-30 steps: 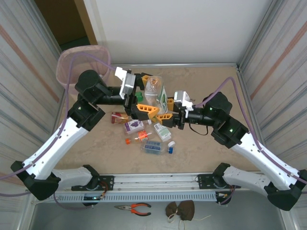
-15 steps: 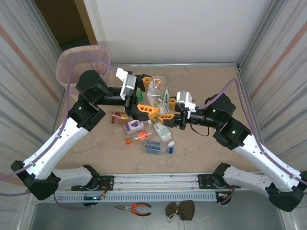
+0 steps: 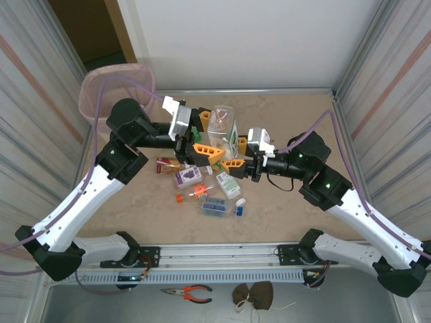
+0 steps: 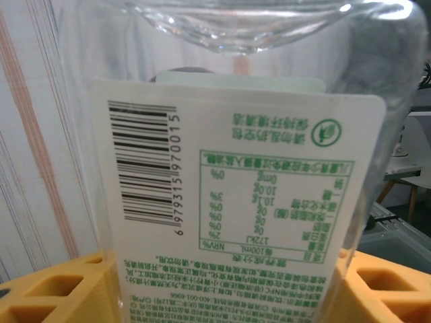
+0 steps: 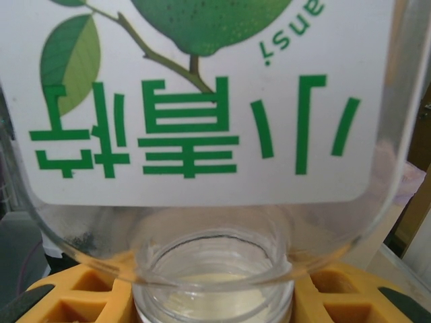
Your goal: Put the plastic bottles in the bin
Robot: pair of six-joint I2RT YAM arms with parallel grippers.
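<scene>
Between both pincers, clear bottle (image 3: 221, 126) with white, green-printed label.

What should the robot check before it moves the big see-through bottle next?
1. Left gripper shut on the clear bottle: ok, yellow fingers flank its label.
2. Right gripper holding too: ok, fingers clasp the neck.
3. Which gripper lets go first: cannot tell.
4. The bin open and upright: ok.
5. Bottle lifted above the bottles on the table: ok.
</scene>
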